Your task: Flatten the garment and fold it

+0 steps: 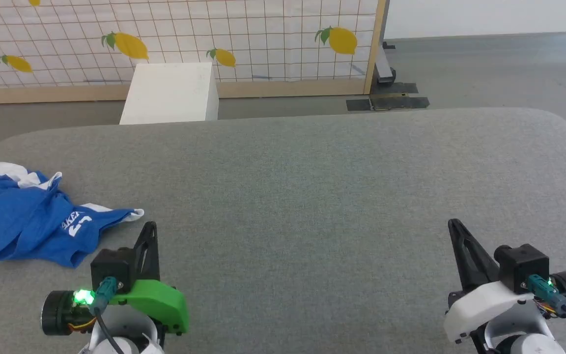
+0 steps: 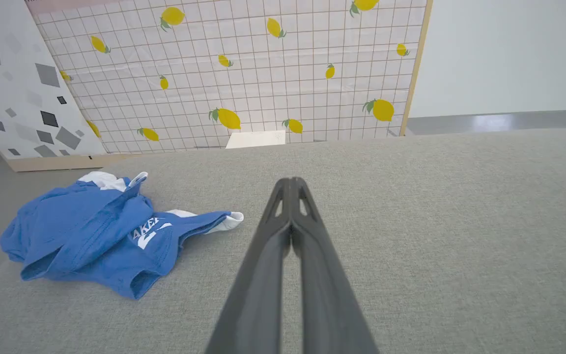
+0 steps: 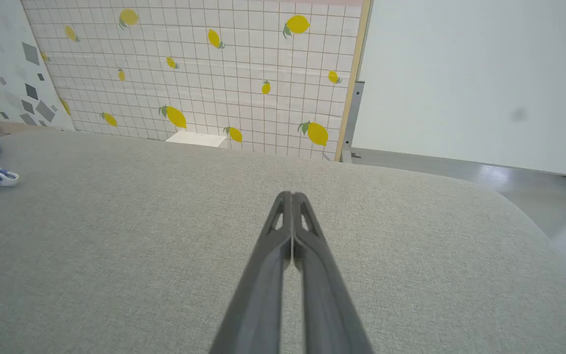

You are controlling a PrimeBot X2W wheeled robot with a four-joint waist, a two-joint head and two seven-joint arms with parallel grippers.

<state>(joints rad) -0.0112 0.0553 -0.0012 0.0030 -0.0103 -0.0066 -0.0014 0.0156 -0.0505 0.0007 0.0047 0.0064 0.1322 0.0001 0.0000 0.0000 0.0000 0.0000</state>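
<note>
Garment (image 1: 32,223): blue shorts, crumpled at left edge of grey surface (image 1: 312,187), untouched. Left gripper (image 1: 151,227): fingers pressed together, empty, near the heap. Right gripper (image 1: 453,225): likewise closed, empty, well apart. Flattening is judged not yet begun; next, left fingers must be parted and an edge seized.

The left gripper (image 1: 150,227) is pointing forward, its two dark fingers pressing together along their length and holding nothing. Just behind it, a green wrist cover (image 1: 157,301) is sitting with a small green light (image 1: 82,296) glowing to its left. Well apart to the right, the right gripper (image 1: 453,225) is mirroring that pose, fingers likewise pressed together and empty, with a white wrist cover (image 1: 484,300) behind it.
</note>
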